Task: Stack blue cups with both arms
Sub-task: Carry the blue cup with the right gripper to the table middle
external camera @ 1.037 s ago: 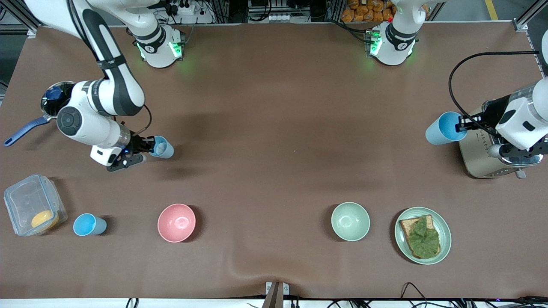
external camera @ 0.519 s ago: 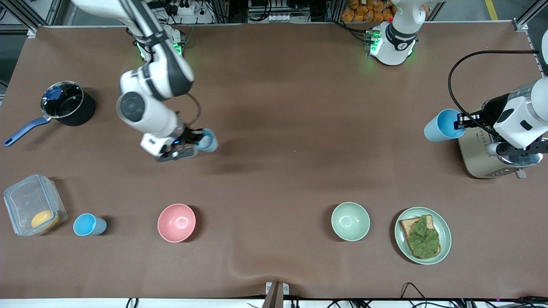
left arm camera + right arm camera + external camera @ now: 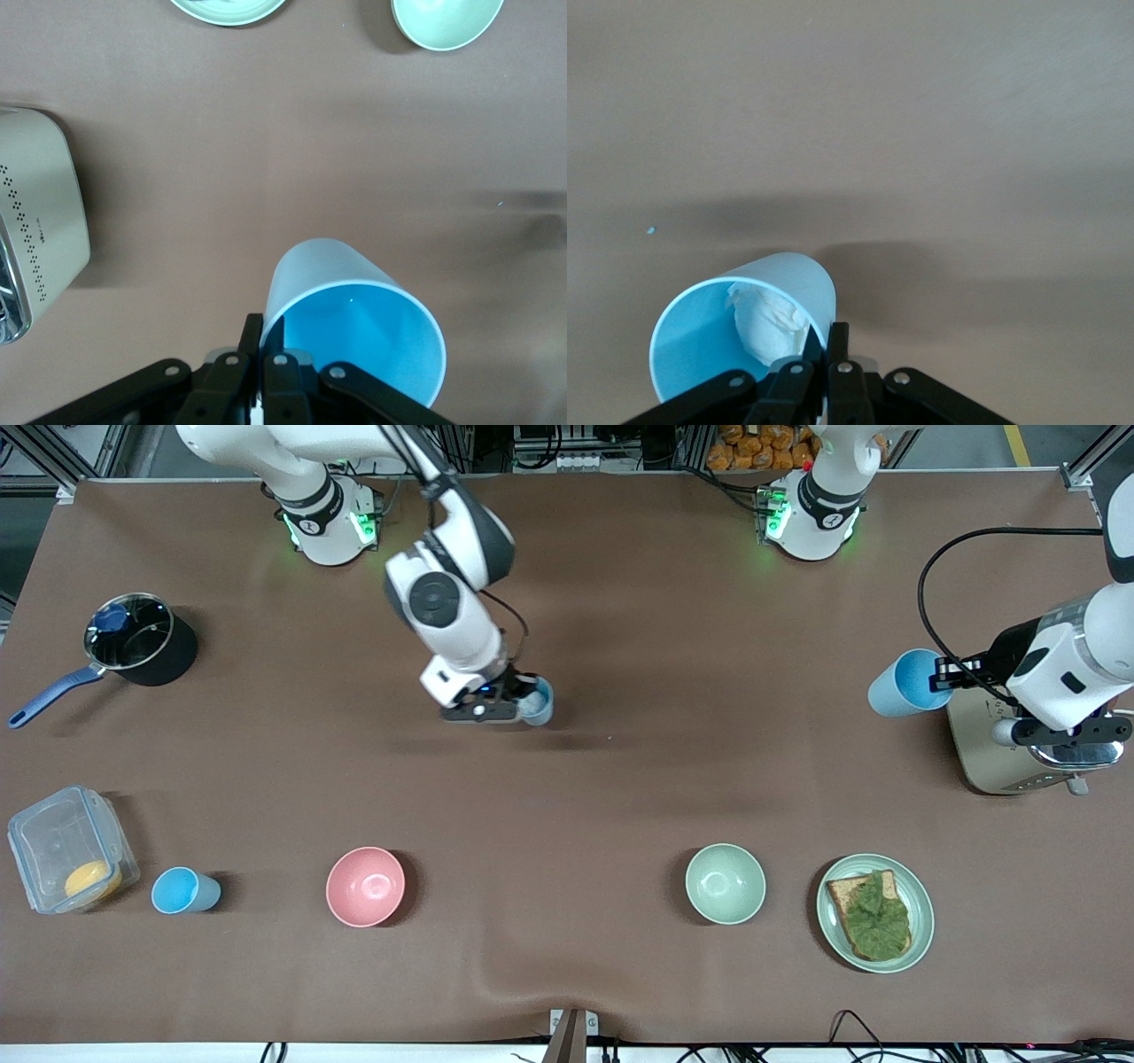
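My right gripper [image 3: 521,698] is shut on the rim of a light-blue cup [image 3: 538,702], held tilted over the middle of the table. In the right wrist view the gripper [image 3: 826,329] pinches the cup [image 3: 709,345], which has a crumpled white lump inside. My left gripper [image 3: 941,677] is shut on the rim of a second blue cup [image 3: 897,684], held tilted in the air beside the toaster [image 3: 997,753]. In the left wrist view the gripper [image 3: 262,329] pinches that cup [image 3: 354,328]. A third blue cup [image 3: 182,891] stands on the table beside a clear box [image 3: 66,846].
A black pot [image 3: 142,638] with a blue handle sits toward the right arm's end. A pink bowl [image 3: 365,886], a pale-green bowl [image 3: 725,883] and a plate [image 3: 921,921] with toast and lettuce lie nearer the front camera.
My right arm has carried its cup from near the pot toward the middle of the table. My left arm with its cup has shifted slightly away from the toaster.
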Robot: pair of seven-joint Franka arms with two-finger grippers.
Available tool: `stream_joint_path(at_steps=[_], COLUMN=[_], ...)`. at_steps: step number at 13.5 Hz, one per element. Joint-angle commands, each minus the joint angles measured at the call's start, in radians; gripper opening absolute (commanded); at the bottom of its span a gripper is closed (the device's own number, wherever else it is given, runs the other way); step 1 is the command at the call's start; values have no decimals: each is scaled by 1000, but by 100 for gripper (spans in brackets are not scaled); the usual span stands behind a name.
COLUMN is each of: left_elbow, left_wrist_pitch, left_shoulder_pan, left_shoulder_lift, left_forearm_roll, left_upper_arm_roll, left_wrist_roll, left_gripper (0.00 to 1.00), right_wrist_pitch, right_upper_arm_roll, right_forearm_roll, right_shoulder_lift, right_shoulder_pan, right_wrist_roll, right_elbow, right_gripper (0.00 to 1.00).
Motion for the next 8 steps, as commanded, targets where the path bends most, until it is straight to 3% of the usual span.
stream_joint_path(at_steps=[1,6,7,8], left_elbow=[13,13,13,13], left_wrist_pitch=[-17,-17,-17,-17], left_shoulder_pan=[3,2,2,2], left_shoulder_lift=[0,0,0,0], left_forearm_roll=[-19,-39,-39,-42], left_upper_arm_roll=[-3,-3,-3,-3], left_wrist_roll=[8,8,8,6], left_gripper=[0,0,0,0], right_wrist_pitch=[77,78,71,71], right_upper_arm_roll=[-15,-17,-17,-17], right_forearm_roll=[20,21,21,21], right_shoulder_lift=[91,108,108,105], right_shoulder_pan=[52,64,61,60], right_wrist_roll=[94,125,125,125], right_elbow=[56,77,82,82], right_gripper=[0,0,22,57])
